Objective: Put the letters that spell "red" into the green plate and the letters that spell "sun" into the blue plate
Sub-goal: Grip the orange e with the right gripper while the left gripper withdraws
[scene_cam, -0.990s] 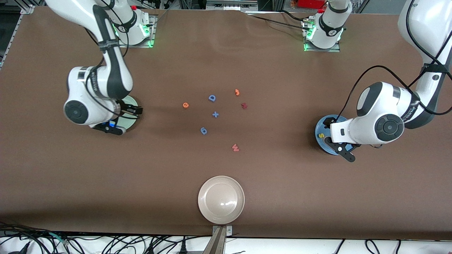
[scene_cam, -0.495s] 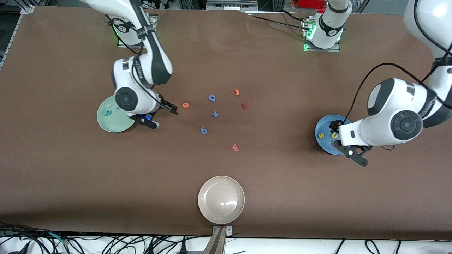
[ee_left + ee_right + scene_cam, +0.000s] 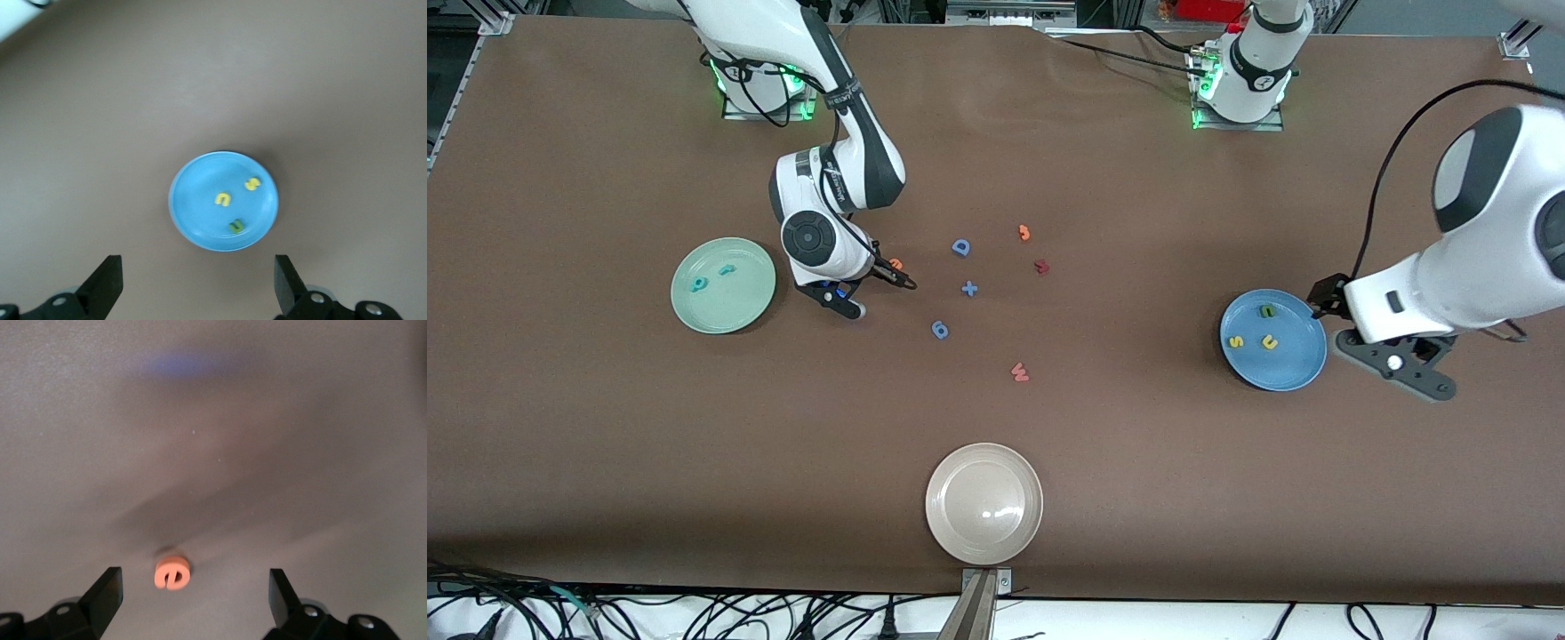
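Observation:
The green plate holds a teal "r" and a teal "d". My right gripper is open, low over the table beside that plate. The orange "e" lies flat between its fingers, closer to one finger, untouched; the right wrist view shows the same "e" and gripper. The blue plate carries a yellow "s", a yellow "u" and an olive "n". My left gripper hangs open and empty beside the blue plate, toward the left arm's end of the table.
Loose pieces lie mid-table: a blue "D", a blue plus, a blue "6", a red "w", an orange hook and a dark red letter. A beige plate sits near the front edge.
My right arm swung from over the green plate to the orange "e". My left arm rose and drew back off the blue plate, uncovering its three letters.

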Action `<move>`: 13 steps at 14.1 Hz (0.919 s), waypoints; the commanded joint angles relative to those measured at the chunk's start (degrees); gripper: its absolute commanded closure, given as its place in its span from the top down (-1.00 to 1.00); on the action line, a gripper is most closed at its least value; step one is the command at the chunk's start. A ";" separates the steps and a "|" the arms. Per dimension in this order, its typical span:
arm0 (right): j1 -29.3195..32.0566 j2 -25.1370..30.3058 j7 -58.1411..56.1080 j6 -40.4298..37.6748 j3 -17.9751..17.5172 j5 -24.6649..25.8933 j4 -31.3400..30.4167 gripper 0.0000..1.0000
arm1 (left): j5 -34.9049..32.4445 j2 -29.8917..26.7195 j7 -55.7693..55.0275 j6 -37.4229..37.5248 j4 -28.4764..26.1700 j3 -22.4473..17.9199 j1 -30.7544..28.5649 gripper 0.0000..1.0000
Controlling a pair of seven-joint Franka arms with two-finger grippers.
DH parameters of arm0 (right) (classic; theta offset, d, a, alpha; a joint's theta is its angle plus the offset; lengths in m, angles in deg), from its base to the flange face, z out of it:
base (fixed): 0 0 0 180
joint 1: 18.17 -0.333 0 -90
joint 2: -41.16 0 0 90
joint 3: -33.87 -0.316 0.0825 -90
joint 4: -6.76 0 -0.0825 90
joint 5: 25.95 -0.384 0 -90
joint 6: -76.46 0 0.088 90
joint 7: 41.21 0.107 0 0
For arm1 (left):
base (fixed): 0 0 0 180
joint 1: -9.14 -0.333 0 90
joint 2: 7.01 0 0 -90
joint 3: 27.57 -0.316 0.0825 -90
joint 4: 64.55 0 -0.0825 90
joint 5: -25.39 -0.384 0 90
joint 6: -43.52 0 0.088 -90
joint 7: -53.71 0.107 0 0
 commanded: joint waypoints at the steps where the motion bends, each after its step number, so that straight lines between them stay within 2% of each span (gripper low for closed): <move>1: -0.36 -0.20 1.82 3.71 -1.50 -2.62 -1.89 0.94 | 5.20 -5.95 -0.52 0.43 -0.23 -14.91 11.64 1.00; 2: -0.44 -0.38 2.61 3.89 -1.77 -2.71 -1.80 0.94 | 7.40 -7.97 -0.78 0.43 -0.75 -17.92 13.51 1.00; 4: -0.44 -1.08 3.58 5.38 -2.73 -2.71 -1.89 0.91 | 12.49 -12.88 -3.49 0.25 -4.43 -21.28 15.71 1.00; 6: -0.44 -1.61 4.20 5.91 -2.91 -2.71 -1.89 0.90 | 16.54 -17.99 -11.37 -0.62 -9.61 -25.59 19.31 1.00; 7: -0.44 -1.61 4.20 5.91 -2.91 -2.71 -1.89 0.79 | 17.34 -20.36 -14.20 -3.41 -12.86 -26.12 19.33 1.00; 8: -0.44 -1.61 4.20 5.91 -3.17 -2.71 -1.89 0.55 | 17.61 -22.99 -14.49 -6.75 -16.46 -26.30 19.42 1.00; 9: -0.44 -1.61 4.20 5.91 -3.18 -2.71 -2.07 0.40 | 17.79 -24.15 -14.23 -8.08 -18.32 -26.65 19.85 1.00; 11: -0.44 -1.61 4.20 5.91 -3.18 -2.71 -1.89 0.21 | 19.36 -23.81 -14.14 -8.10 -19.48 -26.83 20.12 1.00; 12: -0.44 -1.61 4.20 5.82 -3.18 -2.71 -1.89 -0.04 | 19.63 -23.29 -14.23 -8.10 -19.13 -26.83 19.77 1.00; 13: -0.44 -1.61 4.20 5.82 -3.09 -2.71 -1.89 -0.20 | 19.63 -23.02 -14.23 -7.75 -18.95 -26.83 19.33 1.00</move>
